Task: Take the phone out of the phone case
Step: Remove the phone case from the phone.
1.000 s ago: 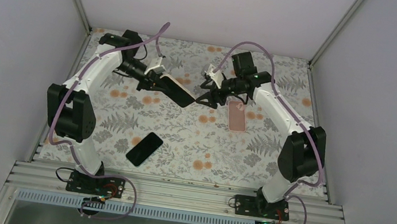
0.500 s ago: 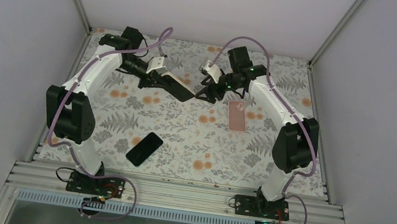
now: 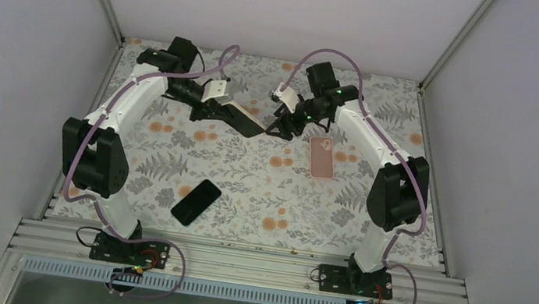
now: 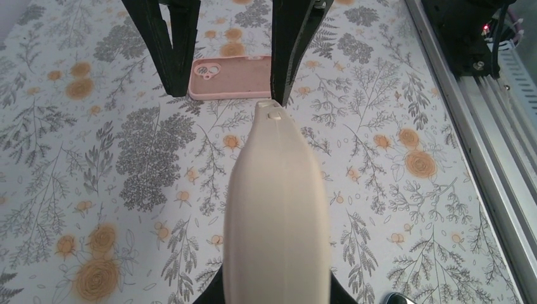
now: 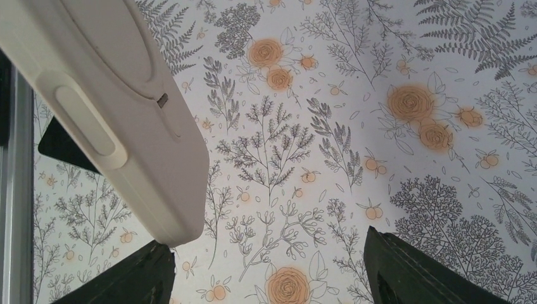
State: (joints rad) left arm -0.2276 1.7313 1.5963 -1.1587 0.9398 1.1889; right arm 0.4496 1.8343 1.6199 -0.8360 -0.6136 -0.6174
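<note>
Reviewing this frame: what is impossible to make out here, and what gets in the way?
- Left wrist view: the cream phone case covers the left gripper, so its grip is unseen.
- Right wrist view: the frame edge cuts the case off; whether the right gripper touches it is unclear.
- Top view: the black phone is too small to tell face up or down.
- Left wrist view: the right gripper hides the pink case's end.

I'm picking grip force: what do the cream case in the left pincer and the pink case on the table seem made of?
Cream case: probably silicone or soft matte plastic; no glare, rounded edges, moulded button bump. Pink case: likely similar, matte, with a raised lip around the camera cut-out.
</note>
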